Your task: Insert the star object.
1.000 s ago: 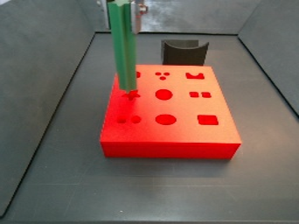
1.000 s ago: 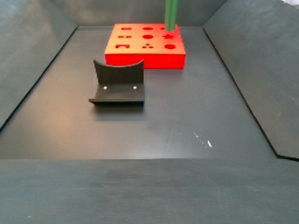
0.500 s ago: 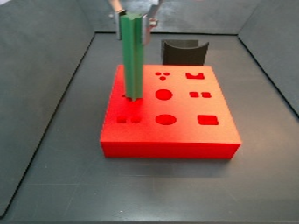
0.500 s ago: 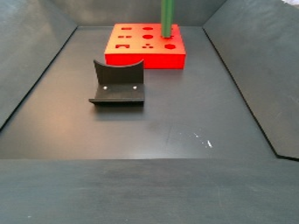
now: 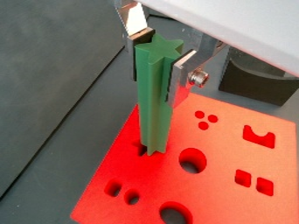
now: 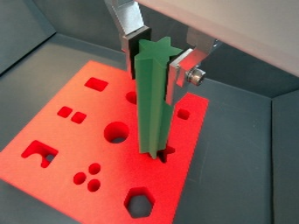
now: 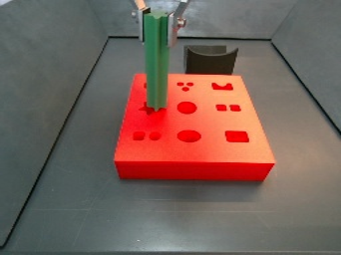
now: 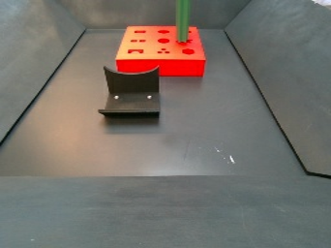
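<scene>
The star object [image 7: 156,60] is a long green ridged rod that stands upright; it shows in both wrist views [image 5: 155,96] [image 6: 152,101]. My gripper [image 5: 160,54] is shut on its upper end, with one silver finger on each side [image 6: 156,54], and it shows at the frame's upper edge in a side view [image 7: 158,8]. The rod's lower end meets the top of the red block [image 7: 200,169] at a hole near one edge [image 5: 228,149]. Whether the tip is inside the hole I cannot tell. In a side view the rod [image 8: 185,19] rises out of frame and the gripper is hidden.
The red block [image 8: 162,66] has several shaped holes in its top [image 6: 100,109]. The dark fixture [image 8: 130,92] stands on the dark floor apart from the block and shows behind it in a side view [image 7: 210,58]. Grey walls enclose the floor.
The rod is still upright. The gripper and rod have shifted a little towards the block's middle, and the lower end now sits at the hole.
</scene>
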Robot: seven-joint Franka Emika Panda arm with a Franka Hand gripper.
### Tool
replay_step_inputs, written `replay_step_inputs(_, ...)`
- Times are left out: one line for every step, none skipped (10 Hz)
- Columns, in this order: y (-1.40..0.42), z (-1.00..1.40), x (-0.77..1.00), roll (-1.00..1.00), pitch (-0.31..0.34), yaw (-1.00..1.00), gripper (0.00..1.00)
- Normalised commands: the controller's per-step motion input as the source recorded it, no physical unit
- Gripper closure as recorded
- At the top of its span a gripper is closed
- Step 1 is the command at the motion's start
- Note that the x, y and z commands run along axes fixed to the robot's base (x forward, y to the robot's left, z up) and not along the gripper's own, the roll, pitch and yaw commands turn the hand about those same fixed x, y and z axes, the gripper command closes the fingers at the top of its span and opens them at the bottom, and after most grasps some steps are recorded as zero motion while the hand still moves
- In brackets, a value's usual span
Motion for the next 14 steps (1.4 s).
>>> replay_step_inputs(-0.15,0.00,0.00,0.03,0.043,-0.02,1.00)
replay_step_inputs(0.00,-0.06,-0.11,0.08,0.061,-0.07,1.00)
replay_step_inputs(0.02,-0.06,-0.13,0.04,0.074,-0.04,1.00)
replay_step_inputs(0.00,-0.03,-0.09,0.01,0.064,-0.02,1.00)
replay_step_inputs(0.00,0.00,-0.01,0.00,0.051,0.00,1.00)
replay_step_inputs(0.00,-0.02,0.00,0.01,0.041,0.00,1.00)
replay_step_inputs(0.07,-0.05,-0.07,0.00,0.020,0.00,1.00)
replay_step_inputs(0.02,-0.04,-0.24,-0.01,0.000,0.00,1.00)
replay_step_inputs(0.00,0.00,-0.33,-0.05,-0.027,0.00,1.00)
replay_step_inputs(0.00,0.00,-0.34,-0.07,-0.047,0.00,1.00)
replay_step_inputs(0.00,0.00,-0.05,-0.05,-0.043,0.00,1.00)
replay_step_inputs(-0.02,-0.04,0.00,0.00,0.000,0.05,1.00)
replay_step_inputs(0.06,0.00,0.00,-0.03,0.000,0.00,1.00)
replay_step_inputs(0.00,-0.08,0.00,0.01,0.023,0.00,1.00)
